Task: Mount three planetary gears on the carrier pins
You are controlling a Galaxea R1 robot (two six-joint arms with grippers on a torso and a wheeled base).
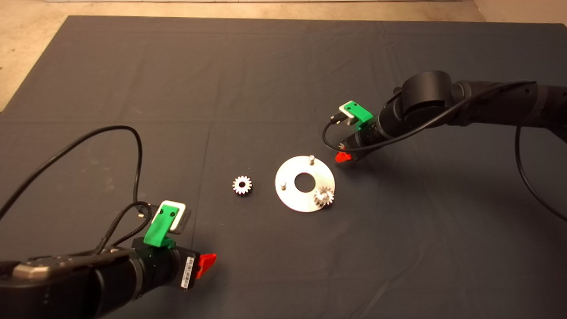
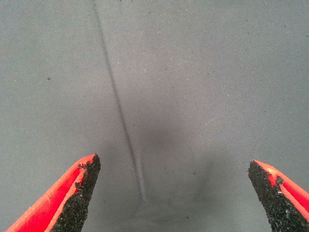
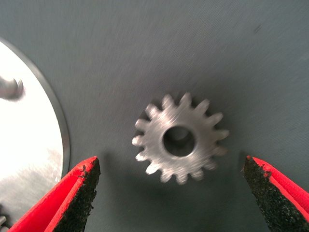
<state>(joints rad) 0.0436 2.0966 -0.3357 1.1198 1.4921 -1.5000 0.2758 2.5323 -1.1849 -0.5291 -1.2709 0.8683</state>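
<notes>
Three views covered the job. From overhead, a flat round silver metal disc [image 1: 304, 184] with a large centre hole lay on the dark mat surface [image 1: 283, 79]. One small silvery toothed spur gear [image 1: 324, 196] already sat on the stud nearest the camera, while two short silvery upright studs [image 1: 312, 157] [image 1: 283, 183] stood bare. A second alike silvery gear [image 1: 242, 184] lay flat on the mat, near the disc's left side but apart from it. The right hand [image 1: 344, 155] hovered just beyond the disc's far right rim; the left hand [image 1: 206, 263] waited at the lower left, well apart from the parts.

The left wrist camera showed that hand's red fingers [image 2: 72, 193] spread wide over bare mat, holding nothing.

The right wrist camera showed red fingers [image 3: 72, 198] spread wide on either side of a third silvery toothed gear [image 3: 179, 137], lying flat beside the disc's rim [image 3: 60, 130], not yet gripped.

The gear looked solid, stiff and dense for its size, with smooth faces likely to slip; gripping across opposite teeth appeared the surest hold, keeping the bore clear for the stud.
</notes>
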